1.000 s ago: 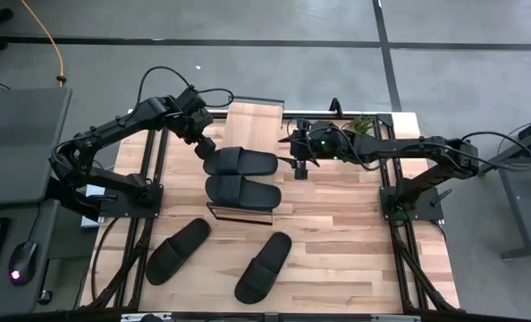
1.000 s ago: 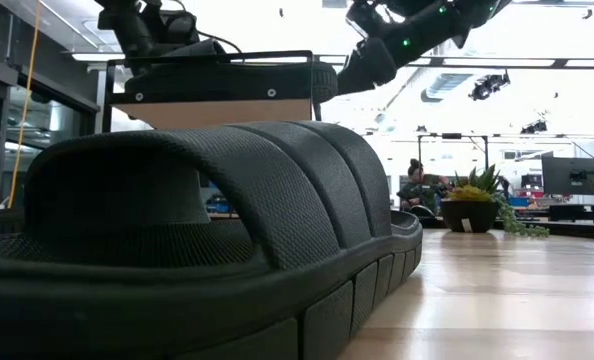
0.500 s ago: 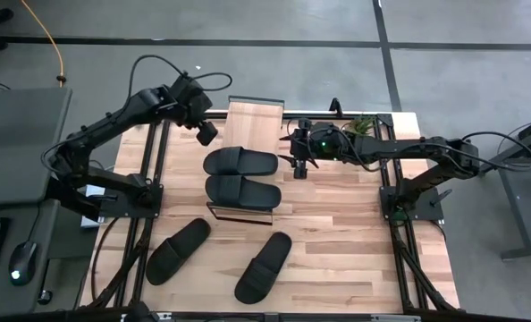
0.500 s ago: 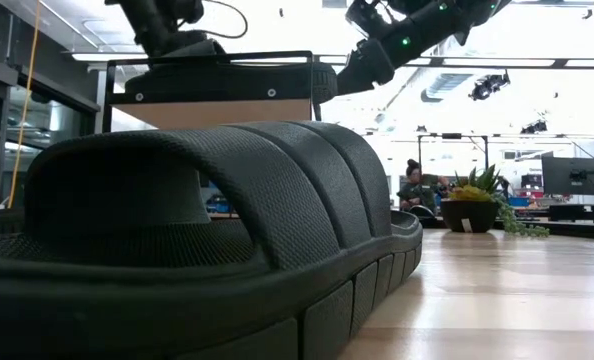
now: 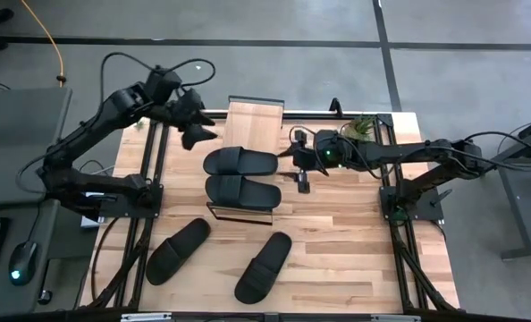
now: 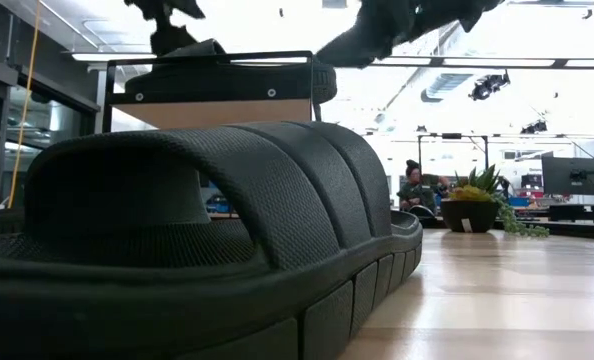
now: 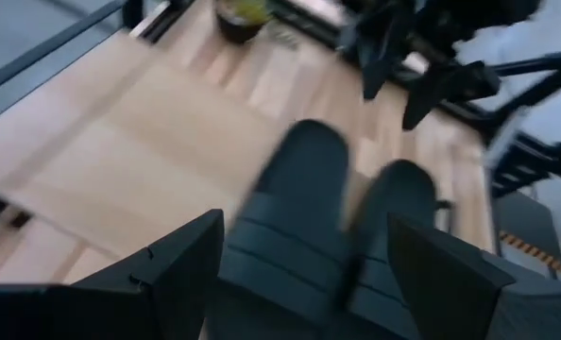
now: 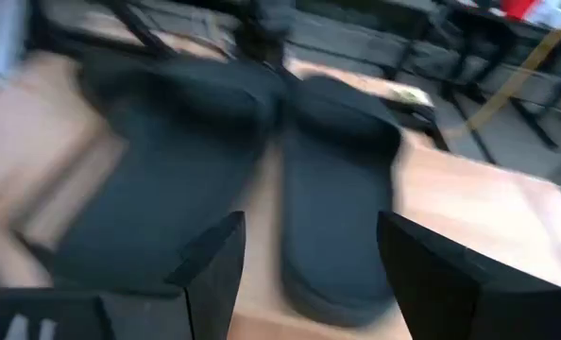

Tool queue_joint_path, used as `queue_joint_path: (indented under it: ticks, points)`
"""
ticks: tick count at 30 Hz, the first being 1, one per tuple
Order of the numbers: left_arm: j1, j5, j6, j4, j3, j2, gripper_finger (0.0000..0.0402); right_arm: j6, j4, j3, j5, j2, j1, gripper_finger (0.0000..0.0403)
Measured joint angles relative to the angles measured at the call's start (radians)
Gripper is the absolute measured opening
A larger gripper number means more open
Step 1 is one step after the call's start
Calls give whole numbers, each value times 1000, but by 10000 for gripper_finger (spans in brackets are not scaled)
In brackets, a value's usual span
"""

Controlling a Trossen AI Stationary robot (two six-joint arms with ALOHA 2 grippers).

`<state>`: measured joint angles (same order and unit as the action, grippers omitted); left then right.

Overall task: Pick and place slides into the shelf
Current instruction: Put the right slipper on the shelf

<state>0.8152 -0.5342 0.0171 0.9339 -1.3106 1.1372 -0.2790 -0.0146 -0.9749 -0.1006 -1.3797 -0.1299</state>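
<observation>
Two slides (image 5: pixel 240 162) (image 5: pixel 243 191) lie side by side on shelf (image 5: pixel 254 122); two more (image 5: pixel 177 250) (image 5: pixel 264 266) on table (image 5: pixel 355 241), unplaced. Task about half done. Left gripper (image 5: pixel 197 136) spread, empty, beside shelf. Right gripper (image 5: pixel 302 182) spread, empty, just off shelf's other side.

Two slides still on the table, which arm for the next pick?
Probably left: its open left gripper is empty, on the side of the nearest table slide. The open right gripper hovers beside the shelf.
</observation>
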Motion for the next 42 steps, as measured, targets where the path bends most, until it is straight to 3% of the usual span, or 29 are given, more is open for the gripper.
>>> queue_joint_path:
  ticks: [6,17,26,34,42]
  points:
    - [-96,0,-28,-35,24,-116,280,102,-12,0,-31,0,92,232]
    - [-363,70,-130,-344,235,-270,280,246,-12,0,-20,0,203,232]
    - [-538,149,-157,-539,423,-286,280,281,-6,0,-16,0,253,232]
    - [-667,269,-157,-545,457,-287,280,264,-4,0,-17,0,264,232]
    - [-749,278,-118,-613,457,-300,280,329,12,0,-74,-10,293,232]
